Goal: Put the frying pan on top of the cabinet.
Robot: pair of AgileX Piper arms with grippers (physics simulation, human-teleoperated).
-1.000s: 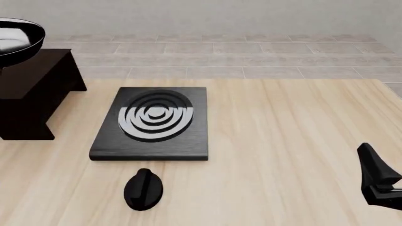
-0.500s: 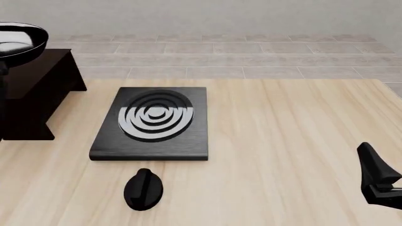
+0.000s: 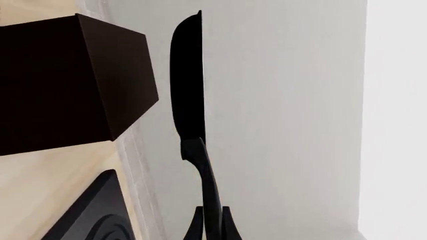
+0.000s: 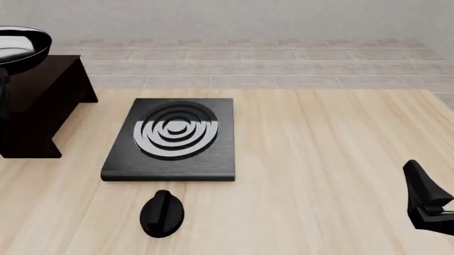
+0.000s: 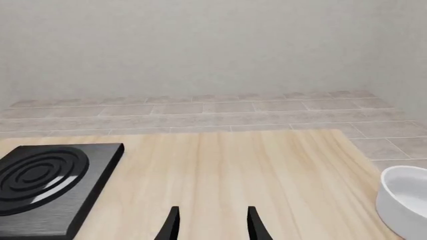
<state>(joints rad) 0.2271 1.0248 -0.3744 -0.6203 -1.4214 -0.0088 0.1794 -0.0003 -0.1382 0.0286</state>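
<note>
The frying pan [image 4: 20, 47] hangs at the far left of the front view, level, just above the dark cabinet [image 4: 42, 101]. In the left wrist view the pan [image 3: 187, 85] shows edge-on, with a gap between it and the cabinet [image 3: 67, 85]. My left gripper [image 3: 212, 227] is shut on the pan's long handle [image 3: 207, 185]; in the front view it is almost wholly past the left edge. My right gripper [image 4: 426, 210] is low at the table's right front, open and empty, with both fingers [image 5: 172, 225] apart in the right wrist view.
A flat black slab with silver rings [image 4: 174, 138] lies mid-table and also shows in the right wrist view [image 5: 47, 175]. A small black round knob [image 4: 162, 213] lies in front of it. A white bowl [image 5: 407, 200] sits at the table's right.
The pan has sunk slightly toward the cabinet top, and a dark part of the left arm or handle now shows at the left edge. The right arm has not moved.
</note>
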